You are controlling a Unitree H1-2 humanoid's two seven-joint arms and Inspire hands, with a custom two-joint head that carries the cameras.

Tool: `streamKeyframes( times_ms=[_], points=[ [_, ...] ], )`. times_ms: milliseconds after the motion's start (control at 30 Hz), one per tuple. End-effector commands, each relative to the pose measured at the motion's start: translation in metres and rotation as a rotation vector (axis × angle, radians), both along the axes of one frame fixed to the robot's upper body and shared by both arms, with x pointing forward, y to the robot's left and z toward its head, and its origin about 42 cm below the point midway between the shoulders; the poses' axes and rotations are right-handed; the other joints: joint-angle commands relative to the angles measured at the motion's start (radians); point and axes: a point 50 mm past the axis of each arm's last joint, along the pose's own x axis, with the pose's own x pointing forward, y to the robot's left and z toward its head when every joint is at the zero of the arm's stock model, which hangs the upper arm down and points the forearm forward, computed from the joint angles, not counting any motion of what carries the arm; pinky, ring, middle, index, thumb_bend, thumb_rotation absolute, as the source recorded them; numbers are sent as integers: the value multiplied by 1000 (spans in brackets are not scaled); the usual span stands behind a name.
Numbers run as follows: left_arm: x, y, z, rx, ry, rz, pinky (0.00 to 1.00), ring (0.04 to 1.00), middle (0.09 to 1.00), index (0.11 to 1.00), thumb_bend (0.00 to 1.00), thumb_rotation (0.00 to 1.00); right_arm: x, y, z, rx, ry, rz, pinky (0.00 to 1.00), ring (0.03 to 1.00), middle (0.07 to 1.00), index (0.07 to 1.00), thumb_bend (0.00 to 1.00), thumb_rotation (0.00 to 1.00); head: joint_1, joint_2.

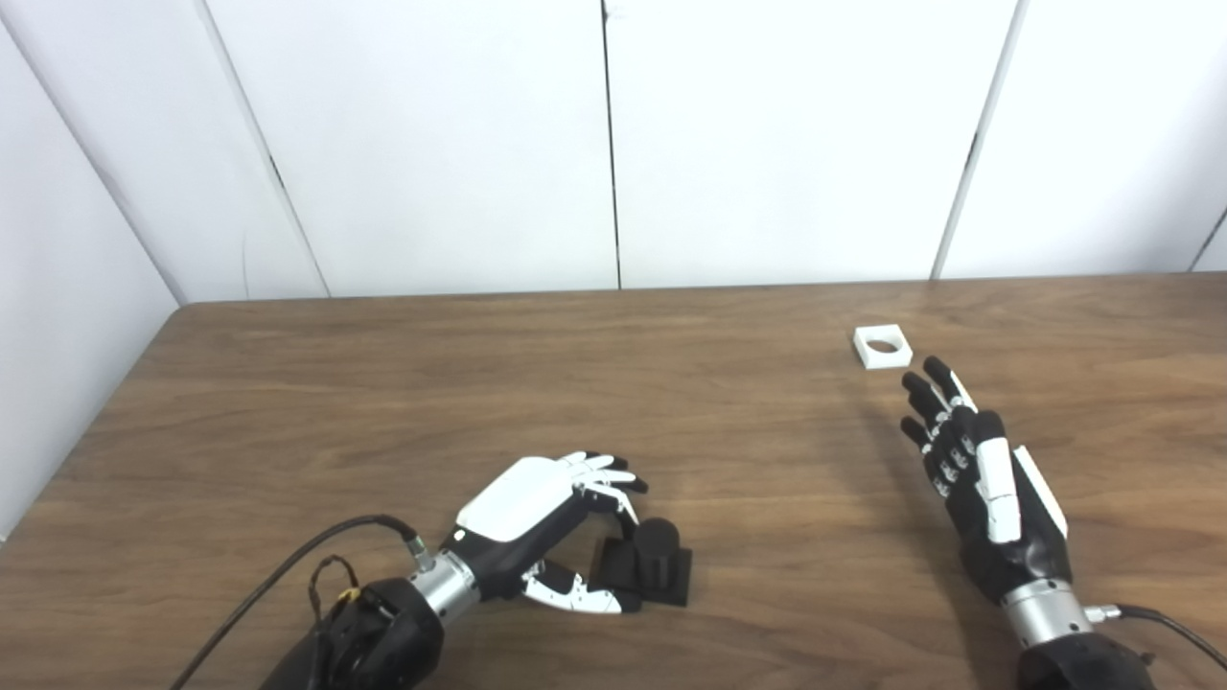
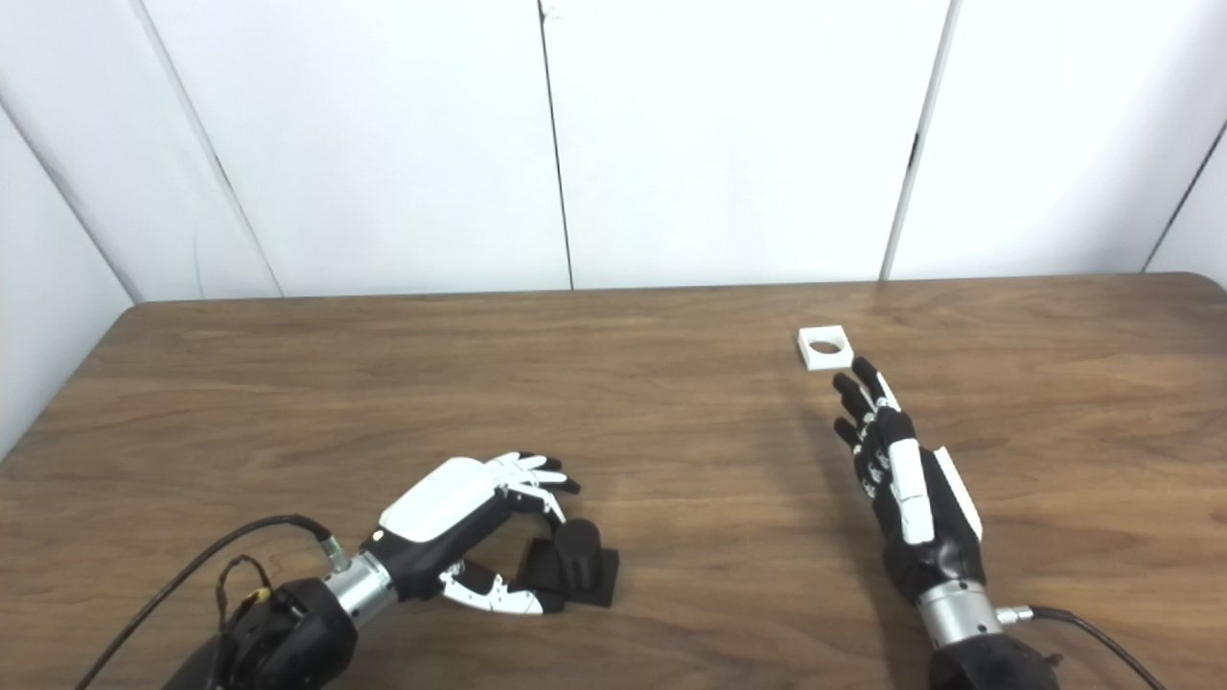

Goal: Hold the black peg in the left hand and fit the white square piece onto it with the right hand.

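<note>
**Robot hands at peg and square piece**

Left robot hand (image 1: 551, 522) curls around the black peg (image 1: 655, 561), fingers above and thumb below, though a firm grip cannot be told. The peg stands on the wooden surface (image 1: 479, 383). Right robot hand (image 1: 978, 470) hovers open, fingers straight, fingertips just short of the white square piece (image 1: 882, 346).

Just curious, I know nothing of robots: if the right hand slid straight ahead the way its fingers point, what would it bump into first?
Most likely the white square piece, just beyond the right hand; height is unclear.
</note>
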Motion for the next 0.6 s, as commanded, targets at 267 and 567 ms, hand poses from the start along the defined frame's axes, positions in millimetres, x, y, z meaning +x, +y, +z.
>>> streamKeyframes(
  times_ms=[267,567],
  points=[
    [1,-7,1,17,-7,-58,949,936,853,536,564,422,-22,9,-33,55,103,-6,991,999,955,987,674,1000,-8,0],
    [5,-9,-1,10,-14,-53,945,929,848,530,562,403,-6,-30,5,-341,-39,-179,845,891,884,840,700,465,-10,1]
  ],
)
